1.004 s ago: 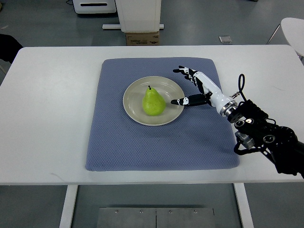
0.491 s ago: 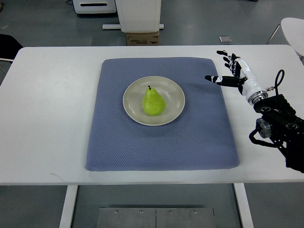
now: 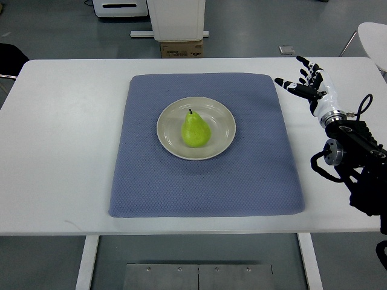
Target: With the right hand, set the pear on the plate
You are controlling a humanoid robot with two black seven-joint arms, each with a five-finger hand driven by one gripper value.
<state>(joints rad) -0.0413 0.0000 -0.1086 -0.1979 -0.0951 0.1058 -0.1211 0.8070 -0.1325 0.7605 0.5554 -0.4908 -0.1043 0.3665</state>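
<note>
pear [image 3: 195, 129]: upright on plate [image 3: 221, 138], stem up
plate: mid of blue mat [image 3: 205, 181], center of white tabletop [image 3: 66, 151]
right hand [image 3: 309, 84]: fingers spread, holding nothing, over tabletop's far right corner, just off mat, well apart from pear

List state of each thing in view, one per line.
Pear: upright on the plate, stem up, free of any hand.
Plate: on the mat, holding the pear.
Mat: flat on the table.
Right hand: open, fingers spread, empty, over the table right of the mat.
Left hand: not in view.
</note>
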